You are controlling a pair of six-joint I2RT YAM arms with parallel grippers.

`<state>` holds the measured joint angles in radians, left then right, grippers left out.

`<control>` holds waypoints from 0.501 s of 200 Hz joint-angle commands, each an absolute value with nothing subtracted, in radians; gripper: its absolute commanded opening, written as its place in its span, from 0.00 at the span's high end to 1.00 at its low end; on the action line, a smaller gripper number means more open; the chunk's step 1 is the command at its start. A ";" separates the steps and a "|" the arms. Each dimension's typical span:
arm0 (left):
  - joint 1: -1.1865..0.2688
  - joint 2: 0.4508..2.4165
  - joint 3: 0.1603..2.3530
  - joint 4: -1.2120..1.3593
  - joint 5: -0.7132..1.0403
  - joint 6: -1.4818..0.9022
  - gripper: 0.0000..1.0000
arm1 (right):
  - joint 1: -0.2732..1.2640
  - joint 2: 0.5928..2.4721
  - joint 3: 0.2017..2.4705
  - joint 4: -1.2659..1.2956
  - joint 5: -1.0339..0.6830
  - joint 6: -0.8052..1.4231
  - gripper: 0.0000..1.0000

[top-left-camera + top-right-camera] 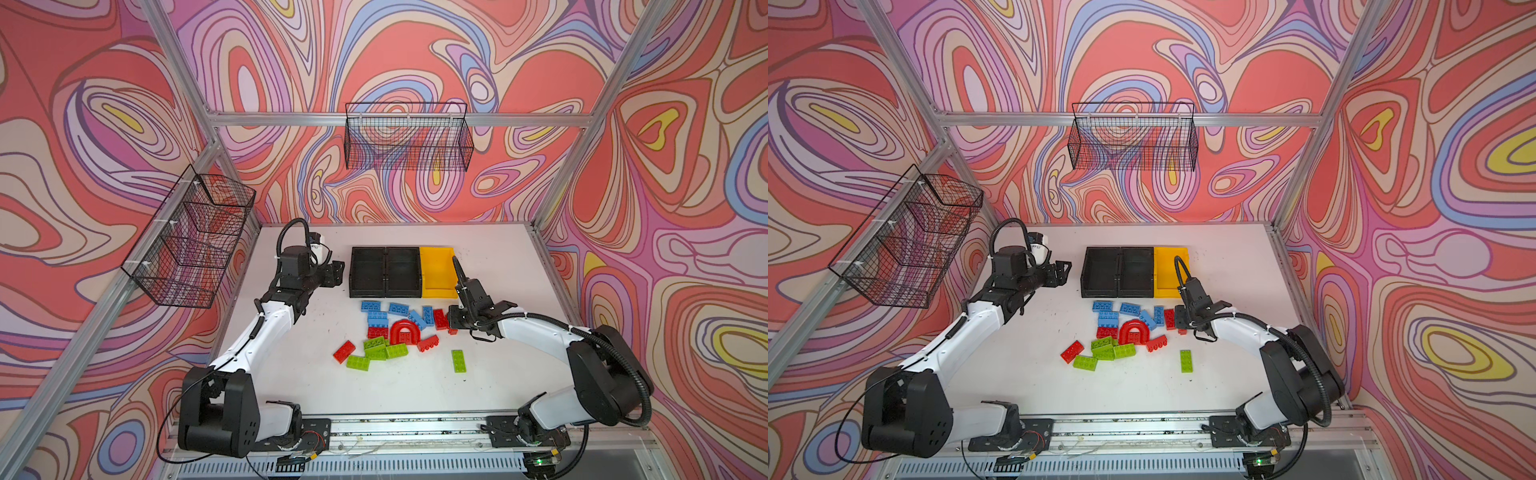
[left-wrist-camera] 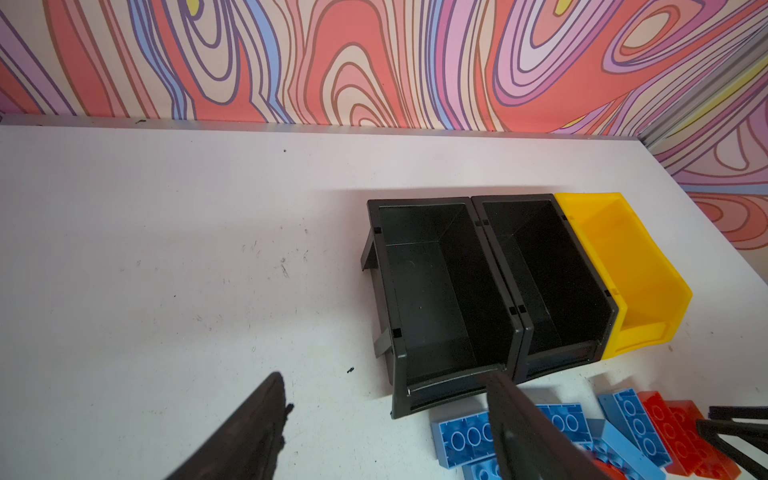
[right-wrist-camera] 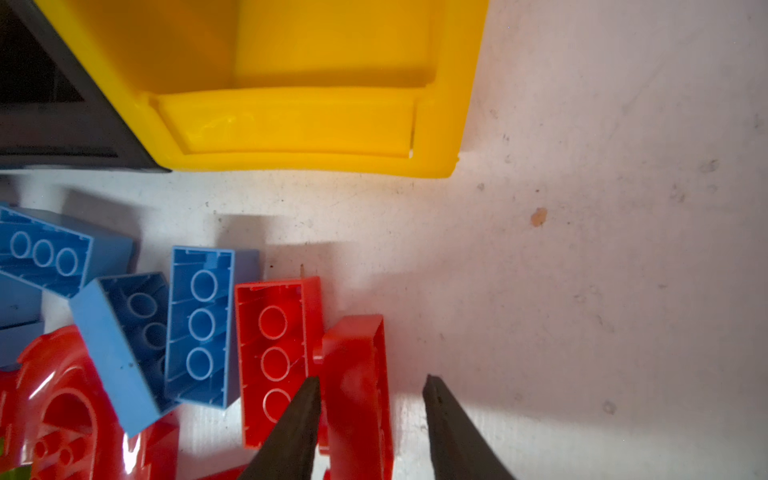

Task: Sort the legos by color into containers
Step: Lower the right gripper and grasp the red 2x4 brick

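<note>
Right wrist: lego (image 3: 357,353) within end effector (image 3: 370,379)

Bright, even light is falling from overhead onto my table (image 1: 291,374), throwing soft shadows beside the blue bricks (image 3: 199,316). Glare is streaking the red arch. My right hand (image 3: 371,379) is looming blurred; both top views are bowing at their edges.

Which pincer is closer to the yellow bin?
Right. The right pincer sits just in front of the yellow bin, straddling a red brick. The left pincer hangs on the far side of both black bins.
</note>
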<state>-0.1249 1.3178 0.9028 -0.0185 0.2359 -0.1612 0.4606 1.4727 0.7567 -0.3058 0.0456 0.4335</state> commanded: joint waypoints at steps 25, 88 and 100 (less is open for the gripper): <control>-0.129 1.308 0.933 -0.018 0.253 -0.170 0.22 | 0.468 1.419 0.747 -0.300 0.018 0.455 0.55; -0.129 1.307 0.934 -0.018 0.253 -0.169 0.22 | 0.475 1.459 0.733 -0.316 0.049 0.451 0.58; -0.130 1.308 0.934 -0.019 0.254 -0.169 0.22 | 0.480 1.467 0.736 -0.321 0.052 0.450 0.59</control>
<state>-0.1249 1.3178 0.9028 -0.0185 0.2401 -0.1616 0.4664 1.4437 0.7437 -0.3073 0.0322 0.4397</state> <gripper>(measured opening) 0.783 0.421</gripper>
